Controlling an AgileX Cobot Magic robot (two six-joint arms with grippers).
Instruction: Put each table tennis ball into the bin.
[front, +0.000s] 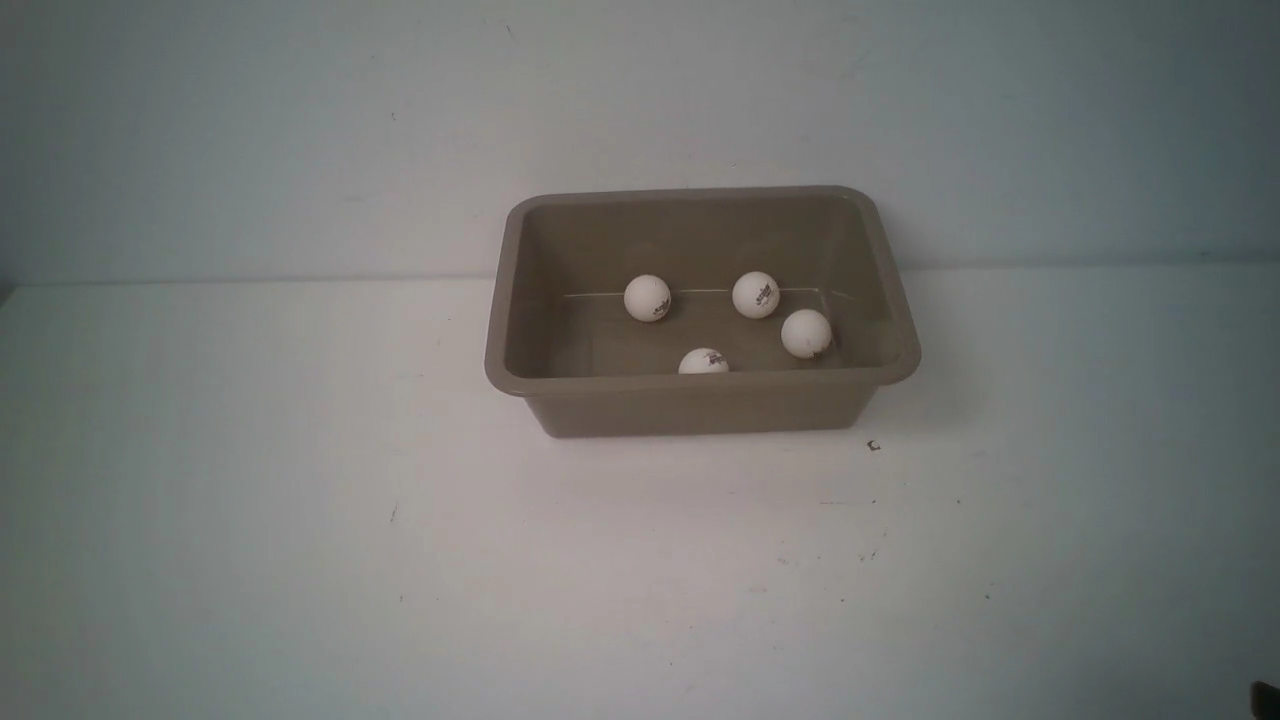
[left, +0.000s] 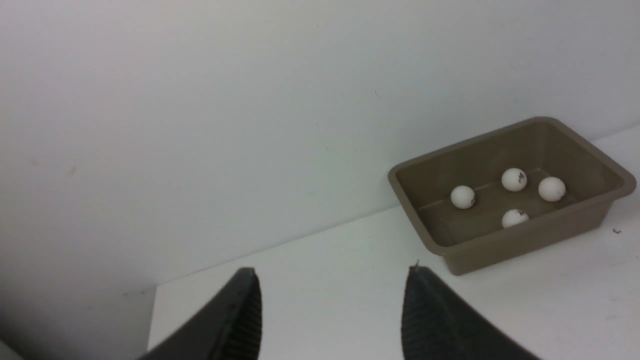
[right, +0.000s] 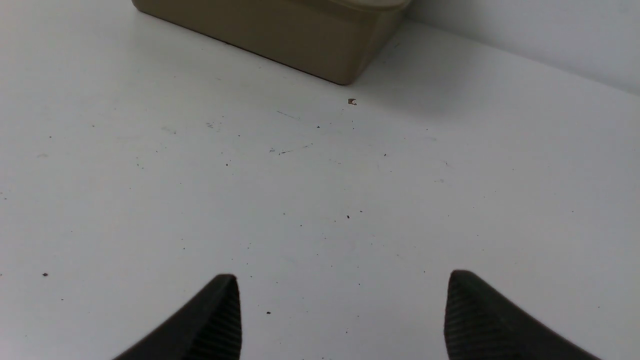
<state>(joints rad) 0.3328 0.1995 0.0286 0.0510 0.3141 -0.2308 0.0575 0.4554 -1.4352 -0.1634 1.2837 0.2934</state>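
Bin (front: 703, 410) upright, long axis left-right; left gripper (left: 332, 310), right gripper (right: 342, 315) apart, empty.

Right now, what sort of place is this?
Probably a plain test bench: a white tabletop against a pale wall, a bin of balls, and robot grippers at both wrist views.
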